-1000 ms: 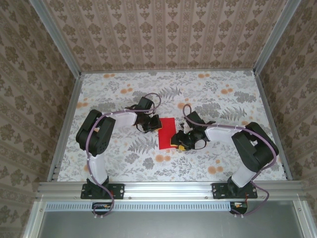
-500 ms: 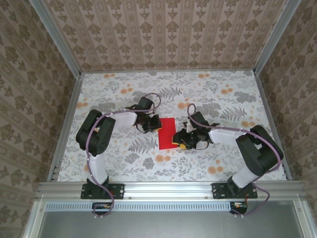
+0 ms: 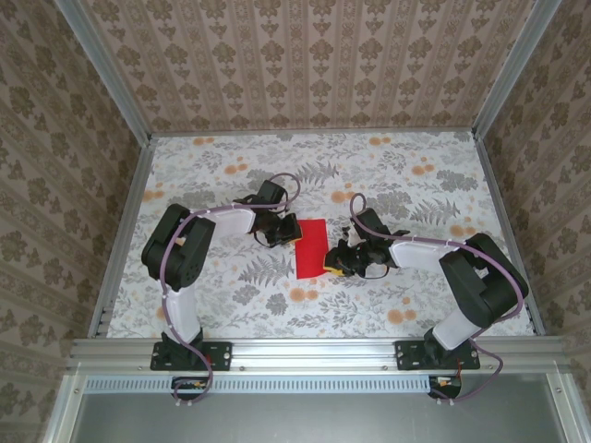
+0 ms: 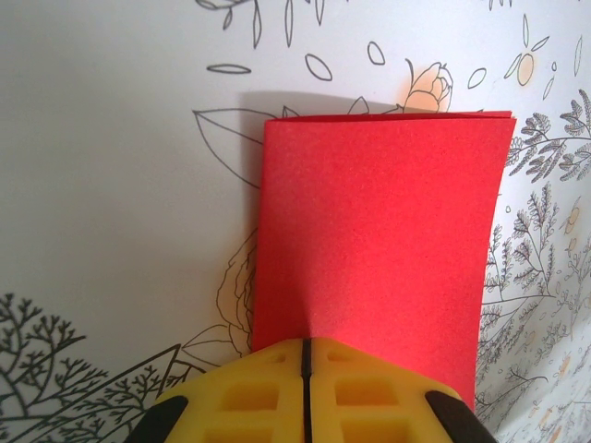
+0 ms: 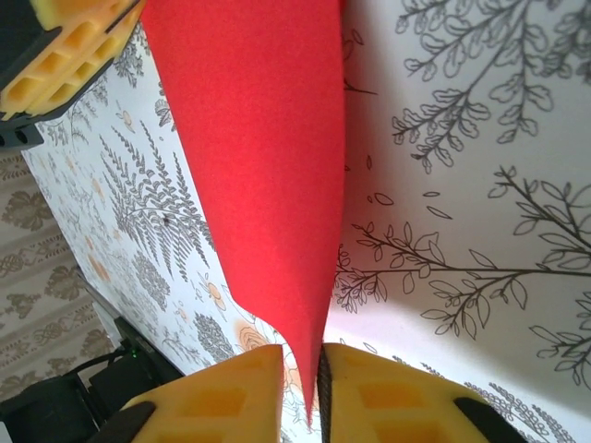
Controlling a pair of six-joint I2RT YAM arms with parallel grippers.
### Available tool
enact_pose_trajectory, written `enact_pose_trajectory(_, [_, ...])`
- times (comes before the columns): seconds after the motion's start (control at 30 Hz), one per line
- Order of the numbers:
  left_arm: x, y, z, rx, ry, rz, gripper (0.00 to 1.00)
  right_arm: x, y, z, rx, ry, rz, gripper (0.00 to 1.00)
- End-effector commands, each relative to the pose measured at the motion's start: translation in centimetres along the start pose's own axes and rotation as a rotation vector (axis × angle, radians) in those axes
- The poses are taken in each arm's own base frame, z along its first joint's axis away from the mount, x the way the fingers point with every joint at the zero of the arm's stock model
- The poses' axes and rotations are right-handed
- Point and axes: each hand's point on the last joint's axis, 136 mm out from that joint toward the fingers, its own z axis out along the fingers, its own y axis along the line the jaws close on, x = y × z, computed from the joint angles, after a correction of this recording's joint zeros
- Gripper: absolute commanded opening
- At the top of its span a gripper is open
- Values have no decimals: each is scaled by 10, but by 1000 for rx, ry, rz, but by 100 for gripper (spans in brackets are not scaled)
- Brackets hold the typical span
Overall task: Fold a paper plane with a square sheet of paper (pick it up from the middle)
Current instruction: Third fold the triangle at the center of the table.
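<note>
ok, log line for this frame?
red paper: folded double | left claw: shut on its edge | right claw: straddles its other side, narrow gap, grip unclear

A lab test booth: aluminium frame (image 3: 314,349), wallpapered walls (image 3: 314,65), floral-print table (image 3: 231,297).

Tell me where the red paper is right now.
Top view: the folded square sheet of paper sits at the table centre, between the left gripper and the right gripper.
</note>
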Motion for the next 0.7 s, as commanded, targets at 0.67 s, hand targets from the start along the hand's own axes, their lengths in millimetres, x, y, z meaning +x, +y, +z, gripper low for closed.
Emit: enact_pose_trajectory(0.67, [19,37,15,-121,68,-64,8,-26,34,17,-32,-5,-27,5])
